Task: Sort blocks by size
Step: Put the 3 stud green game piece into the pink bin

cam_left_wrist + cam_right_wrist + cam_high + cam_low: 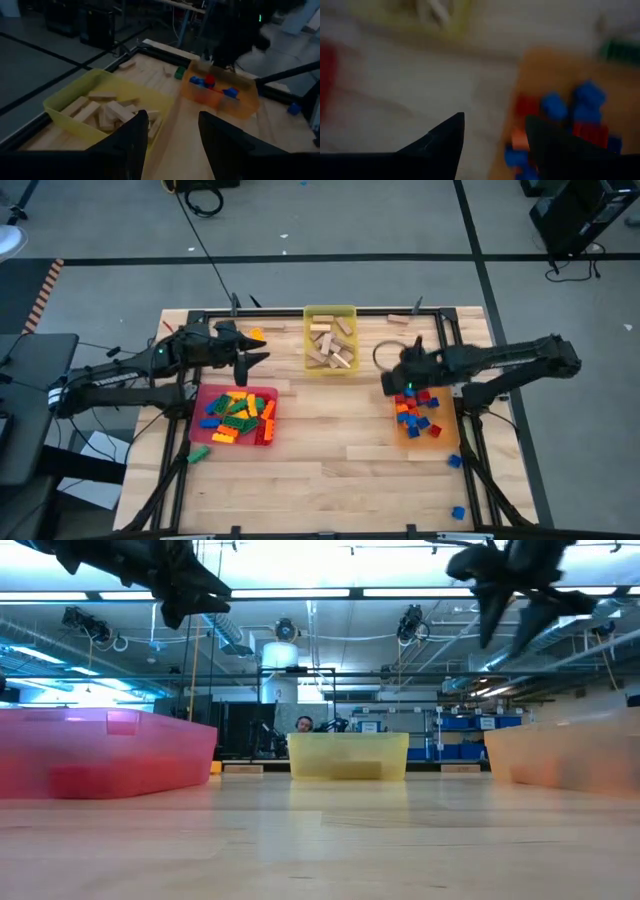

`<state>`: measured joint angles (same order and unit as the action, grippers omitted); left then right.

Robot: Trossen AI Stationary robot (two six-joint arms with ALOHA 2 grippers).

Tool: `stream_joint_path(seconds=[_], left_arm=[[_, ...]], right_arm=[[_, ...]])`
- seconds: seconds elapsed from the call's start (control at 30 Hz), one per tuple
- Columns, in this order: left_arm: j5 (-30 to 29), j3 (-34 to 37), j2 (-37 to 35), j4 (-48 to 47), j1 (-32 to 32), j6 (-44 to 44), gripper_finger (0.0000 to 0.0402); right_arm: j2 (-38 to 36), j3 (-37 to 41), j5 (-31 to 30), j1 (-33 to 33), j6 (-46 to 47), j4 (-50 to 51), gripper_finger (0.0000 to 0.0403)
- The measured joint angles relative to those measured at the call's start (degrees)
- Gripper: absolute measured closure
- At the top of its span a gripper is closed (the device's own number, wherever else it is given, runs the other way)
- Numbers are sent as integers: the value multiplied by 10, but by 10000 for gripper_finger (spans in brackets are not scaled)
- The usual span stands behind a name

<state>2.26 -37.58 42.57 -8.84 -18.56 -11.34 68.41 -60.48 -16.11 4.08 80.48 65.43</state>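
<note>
Right gripper (392, 383) spread, empty, over orange tray (445, 442) of small studded bricks (417, 413); left gripper (258, 357) spread, empty, above red tray (203, 396); bricks likely light, rigid, slick; pinch flat sides.

A robotics lab or workshop; exposed ceiling ducts (245, 635) and strip lights (300, 592) (industrial style), shelves of blue bins (470, 725), taped grey floor (330, 220) with cables.
</note>
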Motion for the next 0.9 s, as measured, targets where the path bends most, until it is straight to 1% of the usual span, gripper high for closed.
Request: stream_joint_path(seconds=[0.13, 0.23, 0.3, 0.43, 0.57, 0.73, 0.9], left_arm=[[0, 0, 6, -1, -12, 8, 218], [0, 0, 9, -2, -20, 8, 218], [-1, 0, 9, -1, -25, 9, 218], [-4, 0, 9, -1, -39, 19, 218], [-9, 0, 9, -1, -57, 18, 218], [-9, 0, 9, -1, -79, 18, 218], [-9, 0, 9, -1, -94, 18, 218]], right_arm=[[-8, -27, -51, -70, -53, 1, 179], [-9, -30, -52, -141, -85, 7, 174], [-7, -30, -38, -195, -111, 20, 168], [10, -30, 17, -299, -170, 43, 153], [37, -30, 50, -378, -244, 44, 128], [85, -30, 70, -441, -311, 44, 84], [146, -30, 99, -478, -363, 57, 46]])
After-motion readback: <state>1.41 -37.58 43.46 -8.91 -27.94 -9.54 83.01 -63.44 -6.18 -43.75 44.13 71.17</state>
